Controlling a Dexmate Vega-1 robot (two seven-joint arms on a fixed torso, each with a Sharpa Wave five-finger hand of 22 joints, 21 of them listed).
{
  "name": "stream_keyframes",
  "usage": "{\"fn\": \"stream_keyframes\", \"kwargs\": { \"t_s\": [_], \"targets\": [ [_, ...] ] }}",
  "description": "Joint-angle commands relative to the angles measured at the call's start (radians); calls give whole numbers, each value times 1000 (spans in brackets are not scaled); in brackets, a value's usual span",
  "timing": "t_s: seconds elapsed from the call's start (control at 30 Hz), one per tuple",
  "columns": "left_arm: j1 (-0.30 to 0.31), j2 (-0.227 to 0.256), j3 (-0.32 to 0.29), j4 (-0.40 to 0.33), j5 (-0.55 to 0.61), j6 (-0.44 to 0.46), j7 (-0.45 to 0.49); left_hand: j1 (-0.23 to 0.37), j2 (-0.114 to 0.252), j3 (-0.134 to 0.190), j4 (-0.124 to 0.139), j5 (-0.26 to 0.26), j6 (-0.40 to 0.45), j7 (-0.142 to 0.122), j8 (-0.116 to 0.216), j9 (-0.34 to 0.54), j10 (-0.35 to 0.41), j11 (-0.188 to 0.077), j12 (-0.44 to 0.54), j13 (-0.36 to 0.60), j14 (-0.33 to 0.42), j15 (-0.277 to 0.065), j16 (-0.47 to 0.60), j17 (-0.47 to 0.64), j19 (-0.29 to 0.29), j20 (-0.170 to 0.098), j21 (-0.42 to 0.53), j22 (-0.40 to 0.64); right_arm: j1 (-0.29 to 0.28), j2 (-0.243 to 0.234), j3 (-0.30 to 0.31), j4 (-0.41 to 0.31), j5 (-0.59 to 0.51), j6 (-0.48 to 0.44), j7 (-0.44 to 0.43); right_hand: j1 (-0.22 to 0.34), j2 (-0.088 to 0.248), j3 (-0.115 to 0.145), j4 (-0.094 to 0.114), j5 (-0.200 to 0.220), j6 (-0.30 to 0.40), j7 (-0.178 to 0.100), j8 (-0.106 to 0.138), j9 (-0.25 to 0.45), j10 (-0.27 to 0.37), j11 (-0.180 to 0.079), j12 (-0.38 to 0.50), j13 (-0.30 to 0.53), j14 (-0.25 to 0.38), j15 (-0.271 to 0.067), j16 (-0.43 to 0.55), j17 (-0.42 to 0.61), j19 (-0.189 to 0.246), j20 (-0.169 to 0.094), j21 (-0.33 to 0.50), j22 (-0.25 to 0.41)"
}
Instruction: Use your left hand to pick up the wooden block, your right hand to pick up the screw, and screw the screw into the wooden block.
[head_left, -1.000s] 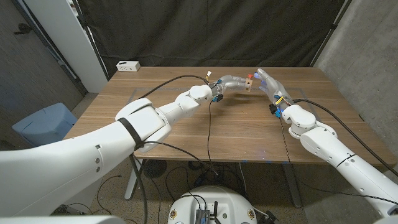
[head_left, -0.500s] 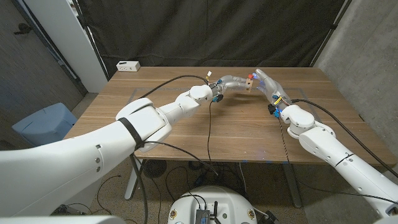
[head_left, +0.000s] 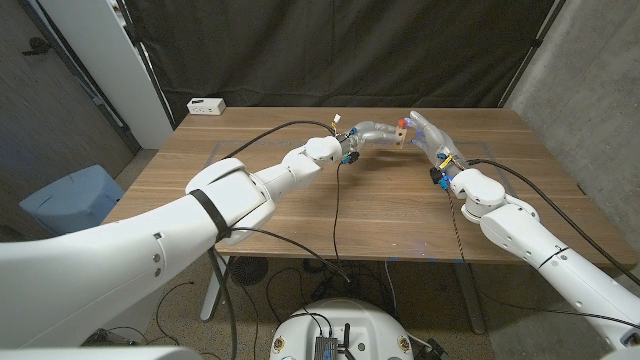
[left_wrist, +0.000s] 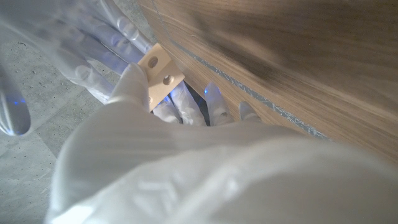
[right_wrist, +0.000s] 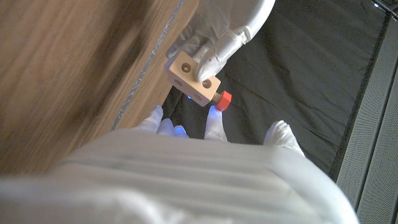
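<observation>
My left hand (head_left: 372, 131) holds the small wooden block (head_left: 399, 132) above the far middle of the table (head_left: 300, 205). In the right wrist view the block (right_wrist: 193, 78) shows round holes, and the fingers (right_wrist: 214, 43) of my left hand clamp it. The screw's red head (right_wrist: 224, 99) sticks out of one side of the block. My right hand (head_left: 430, 138) reaches in from the right. One of its fingertips (right_wrist: 214, 115) touches the screw head, while its thumb stands well apart. In the left wrist view the block (left_wrist: 160, 71) sits between my left hand's fingers.
A white box (head_left: 206, 105) lies at the table's back left corner. Black cables (head_left: 337, 200) run along both arms and hang over the front edge. A blue bin (head_left: 68, 198) stands on the floor to the left.
My right arm has edged slightly toward the block. The left hand and the block have stayed where they were.
</observation>
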Motion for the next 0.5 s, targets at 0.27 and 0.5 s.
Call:
{"fn": "stream_keyframes", "kwargs": {
  "t_s": [0.27,0.5],
  "targets": [
    [6,2,-2,-7,-3,8,-3,-5,6,4,3,5,5,-1,5,4,-6,0,0,-1,-4,-2,-1,3,2,3,4,3,-9,-13,-2,-19,-4,-11,1,-8,5,-3,0,5,10,0,6,0,-13,-1,4,3,-82,2,7,2,-3,10,-1,3],
    [5,1,-3,-4,-4,5,-4,-4,5,5,2,5,6,-3,6,4,-4,0,0,-1,-2,-2,0,3,2,4,4,3,-23,-19,2,-35,2,-22,-7,-9,5,-3,-1,5,10,-1,6,0,-14,0,4,3,-82,3,7,2,-3,10,-1,3]
  ]
}}
